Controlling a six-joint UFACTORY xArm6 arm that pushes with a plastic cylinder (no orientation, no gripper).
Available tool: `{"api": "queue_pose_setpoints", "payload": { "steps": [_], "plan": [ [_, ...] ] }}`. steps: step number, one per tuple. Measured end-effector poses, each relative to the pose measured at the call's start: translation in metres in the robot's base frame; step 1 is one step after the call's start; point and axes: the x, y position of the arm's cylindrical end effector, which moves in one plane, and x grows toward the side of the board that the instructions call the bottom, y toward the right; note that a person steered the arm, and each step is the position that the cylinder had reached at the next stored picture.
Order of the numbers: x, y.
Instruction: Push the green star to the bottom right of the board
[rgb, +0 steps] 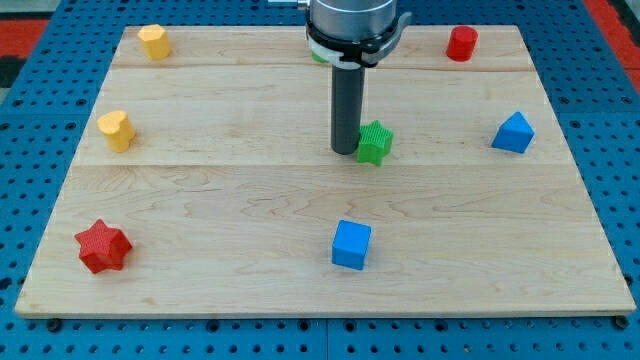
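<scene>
The green star (375, 143) sits a little above the middle of the wooden board (250, 270). My tip (346, 151) rests on the board right against the star's left side, touching or nearly touching it. The dark rod rises straight up from there to the arm's head at the view's top. Another small green thing (317, 57) shows just behind the arm's head, mostly hidden.
A blue cube (351, 244) lies below the star. A blue block (513, 133) is at the right, a red cylinder (461, 43) at the top right. A red star (103, 246) is at the bottom left. Two yellow blocks (154, 41) (116, 130) are at the left.
</scene>
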Motion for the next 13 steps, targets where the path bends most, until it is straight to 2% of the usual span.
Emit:
{"api": "queue_pose_setpoints", "payload": {
  "steps": [1, 2, 3, 4, 6, 7, 8, 9, 10, 11, 12, 13],
  "plan": [
    [-0.016, -0.038],
    [-0.041, -0.038],
    [-0.048, -0.025],
    [-0.037, 0.015],
    [0.028, 0.111],
    [0.045, 0.151],
    [0.028, 0.147],
    [-0.003, 0.117],
    [-0.016, 0.064],
    [-0.010, 0.027],
    [0.016, 0.024],
    [0.026, 0.071]
  ]
}}
